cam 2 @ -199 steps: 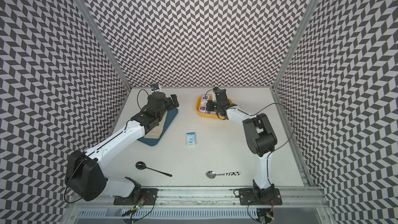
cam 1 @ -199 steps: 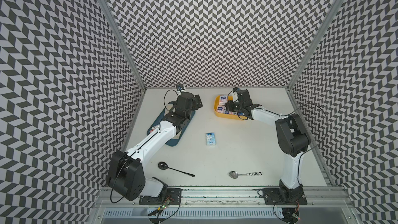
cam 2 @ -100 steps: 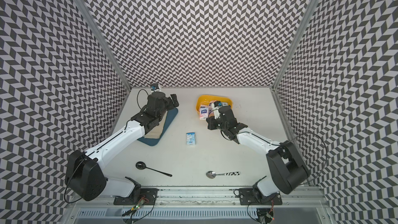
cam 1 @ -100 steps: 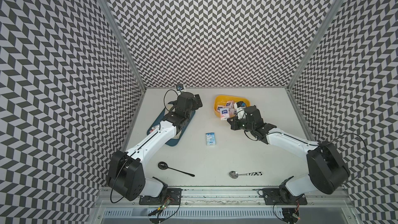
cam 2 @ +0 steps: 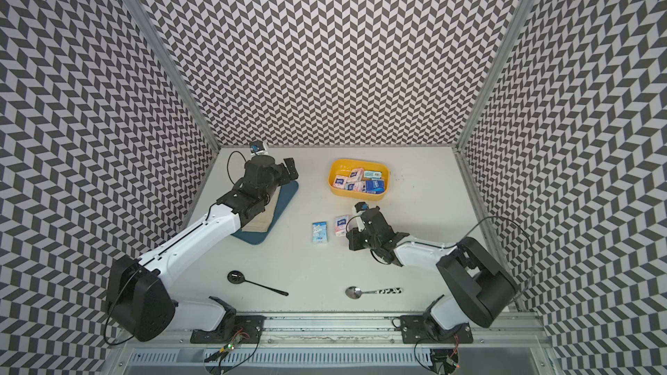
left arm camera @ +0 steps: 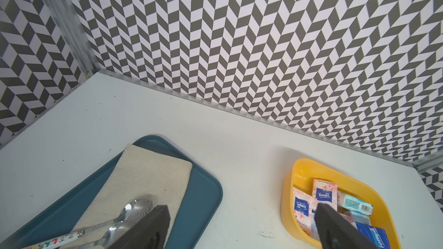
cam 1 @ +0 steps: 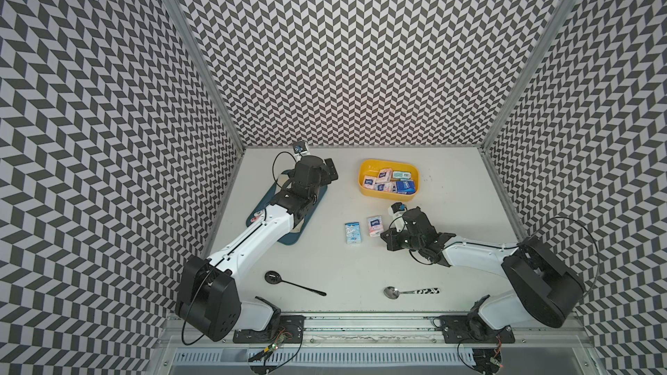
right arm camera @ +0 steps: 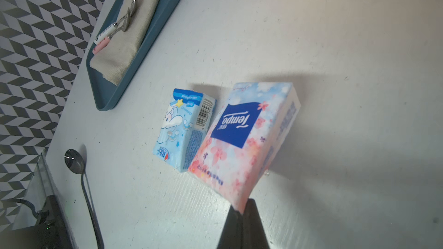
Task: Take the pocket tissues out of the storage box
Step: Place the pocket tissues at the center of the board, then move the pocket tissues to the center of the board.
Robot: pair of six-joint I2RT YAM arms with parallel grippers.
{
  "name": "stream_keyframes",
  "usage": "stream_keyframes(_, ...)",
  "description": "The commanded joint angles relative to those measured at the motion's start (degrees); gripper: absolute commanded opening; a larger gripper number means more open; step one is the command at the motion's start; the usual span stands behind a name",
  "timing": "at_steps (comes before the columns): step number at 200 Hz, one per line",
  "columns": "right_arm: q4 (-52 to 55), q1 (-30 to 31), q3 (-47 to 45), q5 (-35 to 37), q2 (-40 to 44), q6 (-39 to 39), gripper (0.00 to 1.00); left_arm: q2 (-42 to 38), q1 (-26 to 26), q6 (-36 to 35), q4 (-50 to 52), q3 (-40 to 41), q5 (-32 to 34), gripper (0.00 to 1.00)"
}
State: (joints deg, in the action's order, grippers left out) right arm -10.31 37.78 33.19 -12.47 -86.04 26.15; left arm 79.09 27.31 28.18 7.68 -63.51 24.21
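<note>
Right wrist view tells it best: the right end effector (right arm camera: 242, 208) is pinched shut on the near end of a pink pack (right arm camera: 242, 137), whose long axis runs straight out ahead of the fingers.

Is it down on the worktop (right arm camera: 335, 68) yet?

Can't tell. It tilts, with a shadow under it. It's just beside a pale blue pack (right arm camera: 184, 128), roughly parallel, and both are apart from the storage box (cam 1: 368, 167).

And the other pocket tissues (cam 1: 391, 183)?

In the box, beyond that arm toward the back wall, with the box lying crosswise. I'd judge the right arm handy once it lets go, though the left end effector (left arm camera: 242, 208) hangs wide open and empty beside the box's end.

How many are in there?

Hard to count. They overlap, a left finger covers some, and the right wrist view cuts the box to a yellow strip.
</note>
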Motion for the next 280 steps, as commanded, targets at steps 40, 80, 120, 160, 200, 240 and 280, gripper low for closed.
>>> stream_keyframes(40,0.1,0.5,0.3,1.1,1.5,0.8,0.32,-1.3,-0.3,0.5,-1.1,0.3,-0.1,0.99)
stream_keyframes(80,1.7,0.5,1.0,4.3,4.6,1.3,0.45,-0.7,-0.4,0.6,-1.5,0.1,-0.9,0.99)
stream_keyframes(120,0.2,0.5,5.1,3.2,-2.2,4.3,0.48,-0.5,-0.3,0.2,-1.4,-0.3,-1.0,0.99)
stream_keyframes(160,-0.9,0.5,6.3,4.9,-7.1,6.3,0.47,-0.7,-0.3,0.0,-1.4,-0.5,-1.3,0.99)
stream_keyframes(200,-2.8,0.5,7.1,4.5,-10.9,7.5,0.4,-0.7,-0.4,-0.2,-1.5,-0.5,-1.4,0.99)
stream_keyframes(240,-3.5,0.5,9.2,7.0,-14.8,8.9,0.35,-1.5,-0.3,-0.4,-1.3,-0.7,-1.4,0.99)
stream_keyframes(280,-1.5,0.2,11.8,7.2,-17.2,4.6,0.34,-2.1,-0.3,-0.7,-1.3,-0.2,-0.9,0.99)
